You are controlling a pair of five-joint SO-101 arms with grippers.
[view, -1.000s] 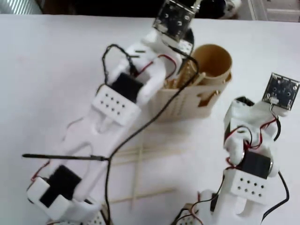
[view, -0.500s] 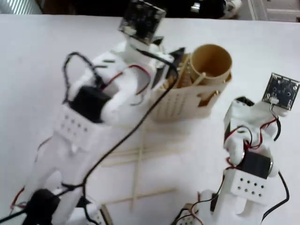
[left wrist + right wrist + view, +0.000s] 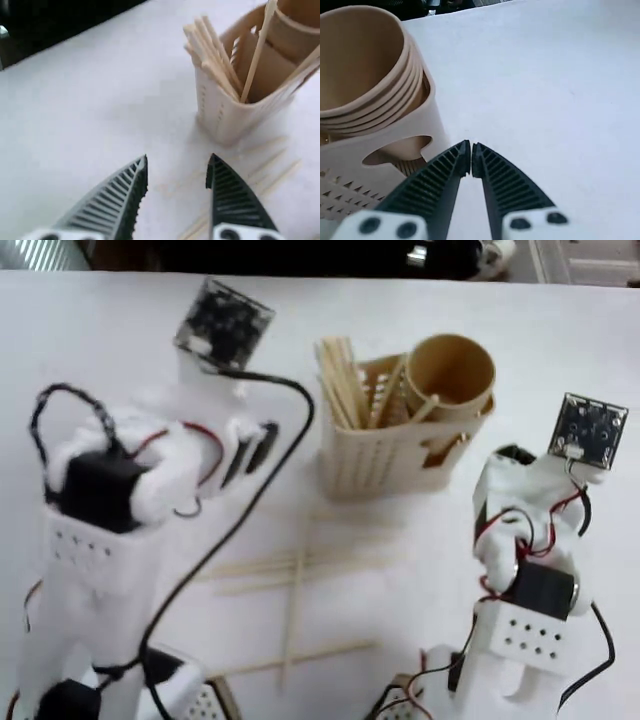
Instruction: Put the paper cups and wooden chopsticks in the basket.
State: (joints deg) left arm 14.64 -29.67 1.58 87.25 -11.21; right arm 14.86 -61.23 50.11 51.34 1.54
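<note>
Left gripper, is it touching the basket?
Apart. The left wrist view shows bare table between the open left gripper and the basket.

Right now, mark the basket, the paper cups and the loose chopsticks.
basket (image 3: pixel 375 465): high view, front wall.
paper cups (image 3: pixel 452 380): high view, inside of the top cup.
loose chopsticks (image 3: pixel 297 566): high view, where they cross.

The white table (image 3: pixel 110 350) under me bears the basket (image 3: pixel 385 465) at one o'clock, with loose chopsticks (image 3: pixel 300 565) at its seven.
</note>
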